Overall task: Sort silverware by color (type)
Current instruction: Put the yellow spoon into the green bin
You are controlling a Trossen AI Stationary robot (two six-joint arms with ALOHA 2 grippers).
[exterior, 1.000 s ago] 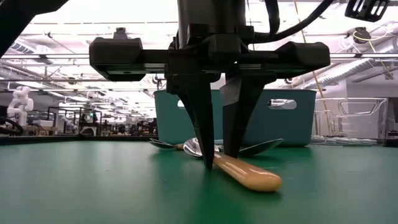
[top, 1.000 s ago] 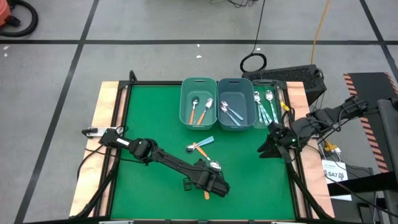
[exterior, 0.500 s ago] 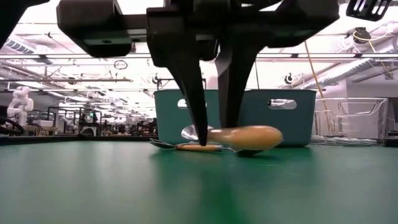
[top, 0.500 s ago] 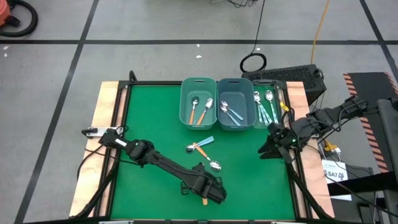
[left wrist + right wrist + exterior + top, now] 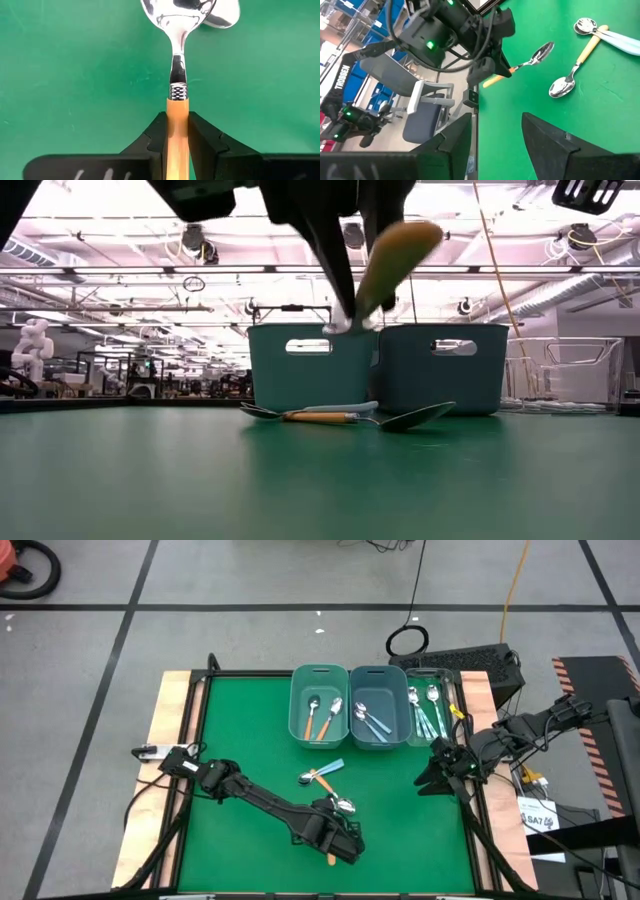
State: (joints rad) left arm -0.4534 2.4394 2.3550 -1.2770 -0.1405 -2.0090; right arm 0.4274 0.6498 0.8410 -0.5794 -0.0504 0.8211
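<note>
One orange-handled spoon (image 5: 177, 125) in left pincer (image 5: 177, 137).

Left end effector (image 5: 176, 145) risen off the mat, orange-handled spoon (image 5: 177, 120) lifted clear

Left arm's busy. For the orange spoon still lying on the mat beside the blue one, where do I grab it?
Grip the orange spoon mid-handle, toward its bowl, coming straight down with the jaws across the thin handle. It lies flat, and its handle tip meets the light blue spoon, so that end is crowded.
</note>
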